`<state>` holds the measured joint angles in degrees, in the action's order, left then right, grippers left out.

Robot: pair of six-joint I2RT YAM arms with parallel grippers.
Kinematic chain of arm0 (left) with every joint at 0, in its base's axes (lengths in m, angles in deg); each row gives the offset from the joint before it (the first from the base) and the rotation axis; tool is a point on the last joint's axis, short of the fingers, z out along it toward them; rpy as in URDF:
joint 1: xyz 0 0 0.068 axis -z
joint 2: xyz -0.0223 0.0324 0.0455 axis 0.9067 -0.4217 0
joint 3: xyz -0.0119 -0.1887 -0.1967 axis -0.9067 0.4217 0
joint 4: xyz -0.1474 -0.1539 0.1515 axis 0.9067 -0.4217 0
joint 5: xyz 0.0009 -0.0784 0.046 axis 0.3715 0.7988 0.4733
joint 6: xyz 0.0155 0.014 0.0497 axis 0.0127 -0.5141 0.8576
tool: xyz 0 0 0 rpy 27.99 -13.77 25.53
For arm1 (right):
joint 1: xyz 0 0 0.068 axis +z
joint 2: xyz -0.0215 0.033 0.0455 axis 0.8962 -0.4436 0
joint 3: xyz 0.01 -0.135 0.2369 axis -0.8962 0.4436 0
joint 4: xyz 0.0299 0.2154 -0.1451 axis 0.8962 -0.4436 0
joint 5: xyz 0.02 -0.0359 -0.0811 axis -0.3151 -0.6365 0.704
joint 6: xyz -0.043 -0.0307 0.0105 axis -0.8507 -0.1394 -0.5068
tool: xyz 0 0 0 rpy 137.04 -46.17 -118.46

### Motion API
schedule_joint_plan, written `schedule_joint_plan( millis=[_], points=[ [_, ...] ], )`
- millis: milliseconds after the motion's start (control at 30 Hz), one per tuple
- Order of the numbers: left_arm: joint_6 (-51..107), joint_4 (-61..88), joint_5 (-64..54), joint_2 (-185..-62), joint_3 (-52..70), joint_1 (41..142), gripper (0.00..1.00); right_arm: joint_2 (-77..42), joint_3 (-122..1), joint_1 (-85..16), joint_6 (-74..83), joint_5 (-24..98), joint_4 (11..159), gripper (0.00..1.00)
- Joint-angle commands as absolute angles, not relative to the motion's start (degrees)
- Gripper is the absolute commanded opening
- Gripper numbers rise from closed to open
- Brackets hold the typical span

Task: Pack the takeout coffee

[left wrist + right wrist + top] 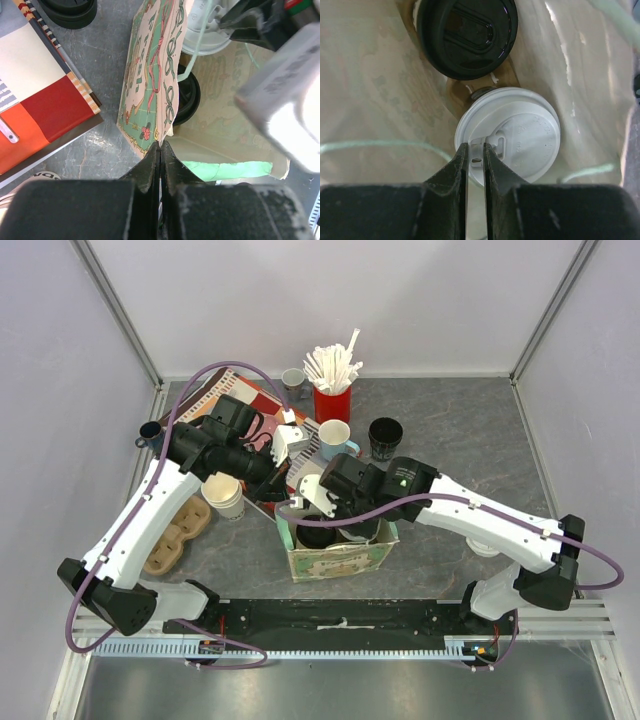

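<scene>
Jaws of my left gripper (160,146) are clenched on the rim of the green-and-pink ribbon-patterned paper bag (150,75), which stands on the grey worktop (107,60). Inside the bag, my right gripper (476,149) pinches the white round plastic lid (520,132) of one cup, just beside the black-lidded cup (467,32).

inside the paper bag (375,75), the nearer lidded cup (520,135) is sitting with its rim between the right gripper (476,149) fingertips, the other lidded cup (467,35) just beyond. the left gripper (160,150) is pinching the bag's wall edge, a booklet (45,100) lying to its left.
</scene>
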<state>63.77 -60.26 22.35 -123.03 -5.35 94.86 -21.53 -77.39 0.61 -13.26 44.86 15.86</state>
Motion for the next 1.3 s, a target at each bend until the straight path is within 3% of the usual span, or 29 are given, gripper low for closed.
schedule_joint_plan(
  millis=[0, 600, 933, 1267],
  points=[
    [64.4, -58.4, 22.7, -122.9, -7.2, 94.7, 0.02, -20.0, -73.8, 0.8, -15.3, 46.7, 22.2, 0.04],
    [64.7, -58.3, 23.1, -123.7, -8.4, 94.7, 0.02, -19.0, -60.9, -2.6, -16.6, 35.0, 31.9, 0.08],
    [64.8, -58.3, 23.3, -123.8, -8.6, 94.7, 0.02, -17.8, -64.3, -3.1, -14.7, 35.3, 29.6, 0.41],
    [65.3, -58.5, 23.5, -124.1, -8.7, 94.8, 0.02, -16.4, -71.1, -3.1, -14.4, 35.2, 26.7, 0.54]
  ],
)
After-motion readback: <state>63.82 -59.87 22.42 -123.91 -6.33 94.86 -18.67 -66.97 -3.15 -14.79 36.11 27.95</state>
